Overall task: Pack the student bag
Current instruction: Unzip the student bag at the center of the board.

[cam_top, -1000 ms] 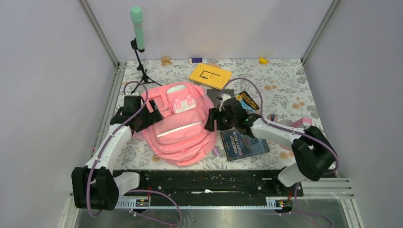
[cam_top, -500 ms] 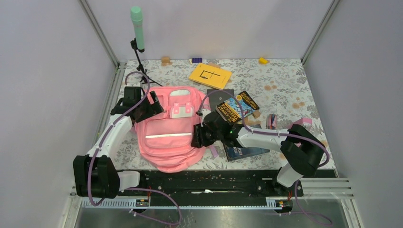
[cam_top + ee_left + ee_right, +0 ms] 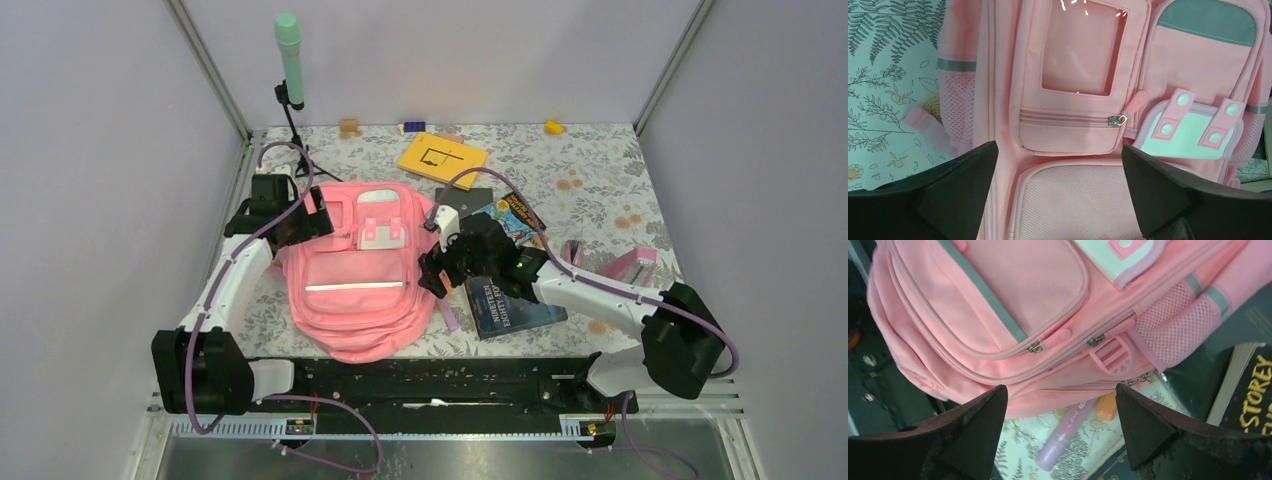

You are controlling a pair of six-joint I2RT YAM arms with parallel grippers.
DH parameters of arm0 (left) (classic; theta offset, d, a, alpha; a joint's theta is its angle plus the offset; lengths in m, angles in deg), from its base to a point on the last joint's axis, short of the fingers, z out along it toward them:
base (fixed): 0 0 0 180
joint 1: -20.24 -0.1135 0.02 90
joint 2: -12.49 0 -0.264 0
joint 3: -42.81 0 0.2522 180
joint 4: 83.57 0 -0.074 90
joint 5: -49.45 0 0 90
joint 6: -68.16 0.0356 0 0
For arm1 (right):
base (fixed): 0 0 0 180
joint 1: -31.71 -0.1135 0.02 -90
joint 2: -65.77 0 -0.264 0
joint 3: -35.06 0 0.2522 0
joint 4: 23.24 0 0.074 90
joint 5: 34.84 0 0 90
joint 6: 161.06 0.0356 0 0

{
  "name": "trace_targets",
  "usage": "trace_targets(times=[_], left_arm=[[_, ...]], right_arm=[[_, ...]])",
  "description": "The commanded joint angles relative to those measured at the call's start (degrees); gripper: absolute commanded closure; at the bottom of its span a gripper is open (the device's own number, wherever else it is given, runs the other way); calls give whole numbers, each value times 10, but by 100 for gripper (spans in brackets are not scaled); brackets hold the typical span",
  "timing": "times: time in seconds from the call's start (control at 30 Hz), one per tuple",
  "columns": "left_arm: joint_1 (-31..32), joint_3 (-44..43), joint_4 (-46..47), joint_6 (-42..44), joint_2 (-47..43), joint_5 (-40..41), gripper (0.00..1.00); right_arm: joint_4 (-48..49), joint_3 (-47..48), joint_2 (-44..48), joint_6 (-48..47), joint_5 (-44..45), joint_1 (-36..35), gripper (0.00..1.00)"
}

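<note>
The student bag (image 3: 357, 285), a big pink backpack, lies front-up on the left half of the table, its top toward the back. My left gripper (image 3: 312, 222) hovers over its upper left corner, open; in the left wrist view the left gripper (image 3: 1059, 150) frames the zipped window pocket (image 3: 1075, 100) and mesh panel, holding nothing. My right gripper (image 3: 433, 268) is at the bag's right side, open. In the right wrist view the right gripper (image 3: 1060, 388) spans the bag (image 3: 998, 315) edge, with a purple marker (image 3: 1070, 432) and an orange eraser (image 3: 1106, 406) on the table below it.
A dark blue book (image 3: 512, 308) lies right of the bag under the right arm, a colourful book (image 3: 512, 213) and a black item (image 3: 470, 198) behind it. Further off are a yellow book (image 3: 442, 159), a pink pencil case (image 3: 632, 265) and a green microphone on a stand (image 3: 289, 60).
The bag has been turned straight and slid toward the left and near side. My right gripper narrowed at the bag's right edge, then opened again. The left gripper shifted slightly back.
</note>
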Motion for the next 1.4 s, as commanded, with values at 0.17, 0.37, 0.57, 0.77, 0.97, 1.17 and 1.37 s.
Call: trace_targets(times=[0.17,0.37,0.57,0.77,0.97,1.17,1.37], left_arm=[[-12,-29,-22,41,7,-42,1],[-11,-27,-37,43,2,-68,1],[-12,-25,-37,44,-21,-66,1],[-12,-27,-36,44,-28,-85,1],[-12,-26,-36,44,-31,-83,1],[-12,-26,-36,43,-36,-87,1],[-11,-24,-36,43,-33,-87,1]], right_arm=[[84,4,-46,-342,-75,-1,16],[93,34,-97,-400,-86,-1,15],[75,65,-141,-430,-95,-2,15],[11,120,-173,-454,-116,-3,17],[-71,141,-198,-463,-107,-20,22],[-89,121,-192,-469,-91,-28,22],[-105,157,-218,-484,-91,-35,23]])
